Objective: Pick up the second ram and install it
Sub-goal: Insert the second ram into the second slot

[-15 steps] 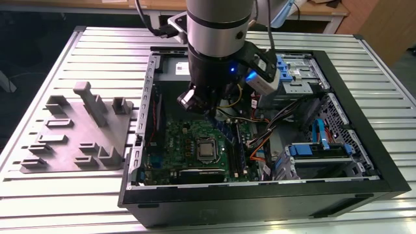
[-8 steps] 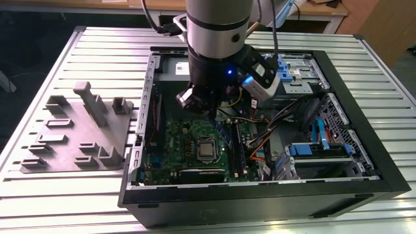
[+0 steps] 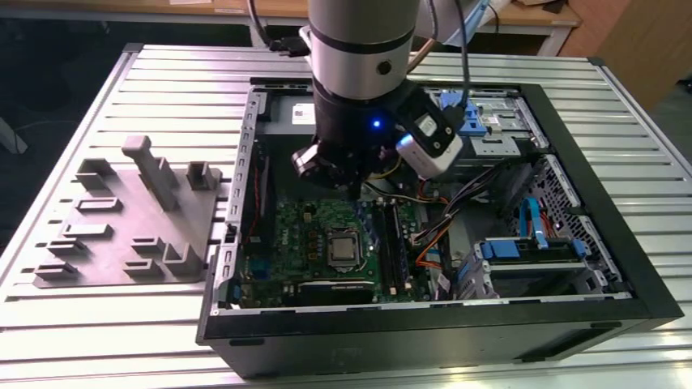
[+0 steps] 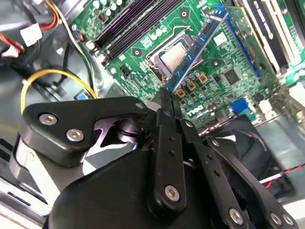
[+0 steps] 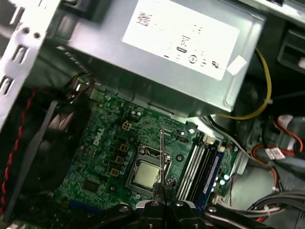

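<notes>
The hand is clamped on the memory stick. The stick extends beyond the hand over the processor, its long axis roughly parallel to the slots just beside.

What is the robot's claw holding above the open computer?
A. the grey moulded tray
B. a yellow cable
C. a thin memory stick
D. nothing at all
C: in the second wrist view the gripper is shut on the second ram, a thin stick jutting from its fingertips above the green motherboard.
</notes>
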Available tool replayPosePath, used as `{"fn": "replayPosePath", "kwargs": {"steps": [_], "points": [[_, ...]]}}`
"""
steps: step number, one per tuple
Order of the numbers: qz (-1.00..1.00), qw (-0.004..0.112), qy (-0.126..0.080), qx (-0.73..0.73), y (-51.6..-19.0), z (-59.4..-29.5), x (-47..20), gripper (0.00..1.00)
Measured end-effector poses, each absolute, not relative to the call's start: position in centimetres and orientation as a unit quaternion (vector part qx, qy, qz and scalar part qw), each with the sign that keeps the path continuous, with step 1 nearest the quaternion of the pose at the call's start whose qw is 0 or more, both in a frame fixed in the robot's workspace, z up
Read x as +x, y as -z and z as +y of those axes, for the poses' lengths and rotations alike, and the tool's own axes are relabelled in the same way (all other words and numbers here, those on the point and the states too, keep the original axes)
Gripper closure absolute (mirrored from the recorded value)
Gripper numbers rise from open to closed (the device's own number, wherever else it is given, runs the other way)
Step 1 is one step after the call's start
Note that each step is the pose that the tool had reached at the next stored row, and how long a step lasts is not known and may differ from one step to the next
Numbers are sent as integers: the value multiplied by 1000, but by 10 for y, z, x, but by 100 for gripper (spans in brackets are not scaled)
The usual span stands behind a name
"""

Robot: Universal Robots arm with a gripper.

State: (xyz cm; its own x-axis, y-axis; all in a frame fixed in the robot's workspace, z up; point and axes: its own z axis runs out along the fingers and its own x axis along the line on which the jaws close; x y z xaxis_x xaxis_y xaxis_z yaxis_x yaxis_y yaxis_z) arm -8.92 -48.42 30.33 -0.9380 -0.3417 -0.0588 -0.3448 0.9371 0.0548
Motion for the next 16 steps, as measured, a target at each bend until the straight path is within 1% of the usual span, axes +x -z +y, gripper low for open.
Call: {"fn": "replayPosePath", "kwargs": {"steps": [16], "points": [[999, 29, -28, -29, -299, -484, -89, 88]]}}
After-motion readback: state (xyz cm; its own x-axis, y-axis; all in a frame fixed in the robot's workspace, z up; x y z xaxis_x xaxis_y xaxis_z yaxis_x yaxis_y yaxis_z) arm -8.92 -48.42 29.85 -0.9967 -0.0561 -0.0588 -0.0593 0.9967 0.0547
